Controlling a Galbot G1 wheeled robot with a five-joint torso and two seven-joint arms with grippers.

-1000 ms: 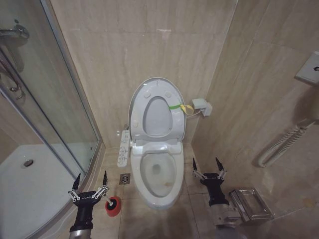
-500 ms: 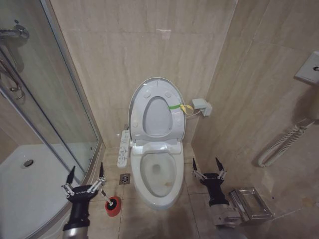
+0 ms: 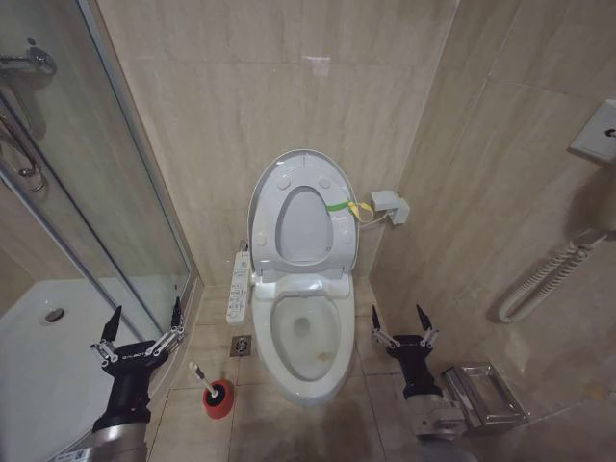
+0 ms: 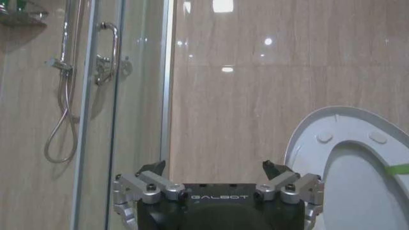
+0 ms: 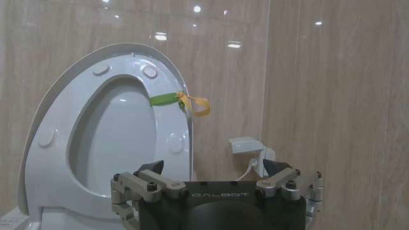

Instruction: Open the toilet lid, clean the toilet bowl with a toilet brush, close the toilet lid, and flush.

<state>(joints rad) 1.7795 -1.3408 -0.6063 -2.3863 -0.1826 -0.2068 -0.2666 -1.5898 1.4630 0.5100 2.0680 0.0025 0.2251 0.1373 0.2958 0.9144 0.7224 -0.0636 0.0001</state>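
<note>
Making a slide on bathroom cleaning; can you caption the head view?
Toilet lid up, left gripper open beside the toilet brush, right gripper open by the toilet bowl.

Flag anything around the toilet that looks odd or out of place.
A green and yellow strap is tied to the raised seat, hanging off its edge. The toilet bowl shows brownish staining. Nothing looks spilled or broken.
</note>
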